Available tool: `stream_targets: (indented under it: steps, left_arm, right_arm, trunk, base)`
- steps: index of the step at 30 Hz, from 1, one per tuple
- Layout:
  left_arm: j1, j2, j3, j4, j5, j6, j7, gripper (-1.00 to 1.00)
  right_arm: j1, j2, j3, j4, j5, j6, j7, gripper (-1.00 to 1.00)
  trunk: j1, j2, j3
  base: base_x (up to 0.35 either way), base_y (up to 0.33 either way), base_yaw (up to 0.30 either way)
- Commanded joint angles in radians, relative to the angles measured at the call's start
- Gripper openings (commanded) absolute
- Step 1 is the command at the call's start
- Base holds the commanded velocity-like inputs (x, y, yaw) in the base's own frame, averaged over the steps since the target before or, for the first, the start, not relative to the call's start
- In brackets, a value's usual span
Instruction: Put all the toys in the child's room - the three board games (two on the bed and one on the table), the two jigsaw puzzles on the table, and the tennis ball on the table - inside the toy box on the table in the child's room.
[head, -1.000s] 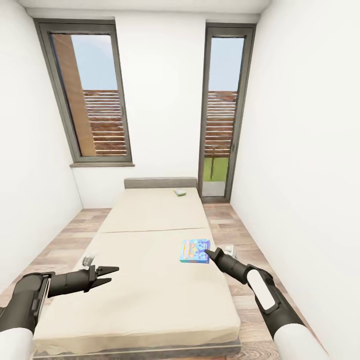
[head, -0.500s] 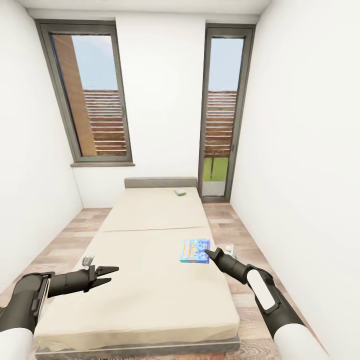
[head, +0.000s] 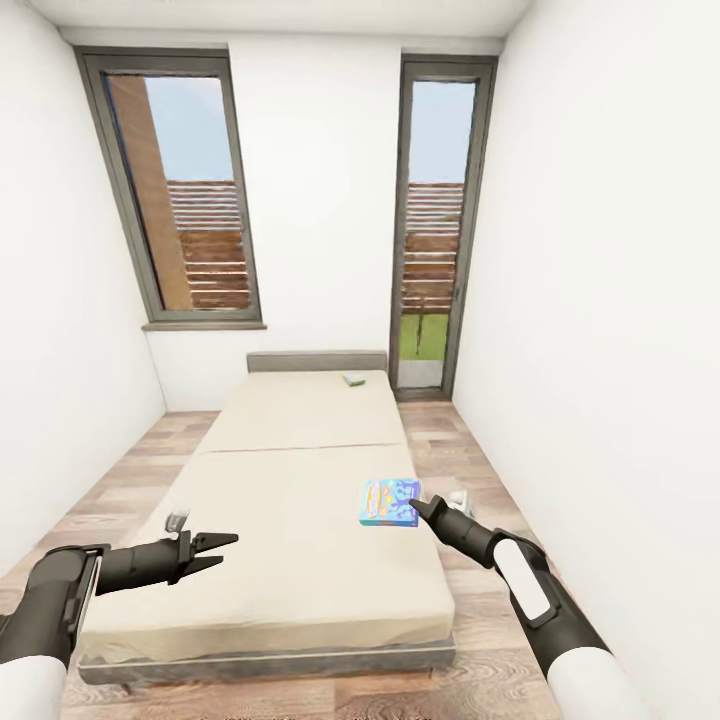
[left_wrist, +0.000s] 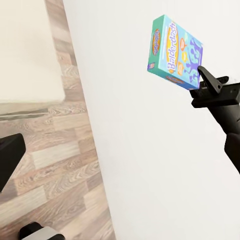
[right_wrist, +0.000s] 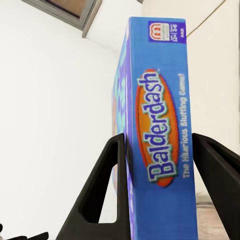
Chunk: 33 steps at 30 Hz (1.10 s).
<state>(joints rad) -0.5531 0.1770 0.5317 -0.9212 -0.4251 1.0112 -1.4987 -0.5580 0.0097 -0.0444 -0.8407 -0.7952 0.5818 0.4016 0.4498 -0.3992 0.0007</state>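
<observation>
Right gripper (right_wrist: 160, 185), black, two-fingered, clamped on the narrow edge of the blue-yellow cartoon-printed "Balderdash" board game box (right_wrist: 155, 125); box lifted clear of the large cream mattress bed (head: 290, 540), seen in the left wrist view (left_wrist: 176, 52) against the white wall. Left gripper (head: 222, 550) spread apart, holding nothing, hovering over the near left part of the bed. Second board game, small white-green box (head: 354, 379), flat near the grey headboard, well apart from both arms. Against the two prior head frames: arms and held box at the same place in the picture, whole room shifted, more bed frame and wood-plank floor (head: 470, 470) showing at the foot — read as base backing off, not objects moving. Judgement: first bed game secured, carry toward the toy box apparently starting; far game not yet collected; toy box and table not located here.
</observation>
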Motion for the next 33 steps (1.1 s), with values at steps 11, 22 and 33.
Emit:
stream_targets:
  steps: [11,22,33]
  left_arm:
    - [-0.001,-0.001,0.002,-0.001,-0.011,0.009,-0.009,1.0]
    - [-0.001,-0.001,0.002,-0.001,-0.011,0.009,-0.009,1.0]
    - [-0.001,-0.011,0.002,-0.001,-0.012,0.008,-0.006,1.0]
  right_arm:
    - [0.0,0.001,-0.004,0.0,-0.006,0.009,0.0,-1.0]
    - [0.0,0.001,-0.004,0.0,-0.006,0.009,0.0,-1.0]
    - [0.0,0.001,-0.004,0.0,-0.006,0.009,0.0,-1.0]
  trunk:
    - [0.0,-0.001,0.0]
    - [0.0,-0.001,0.0]
    - [0.0,-0.001,0.0]
  base:
    - [-0.025,-0.035,0.025]
    - [-0.167,0.0,0.258]
    - [-0.017,0.0,0.285]
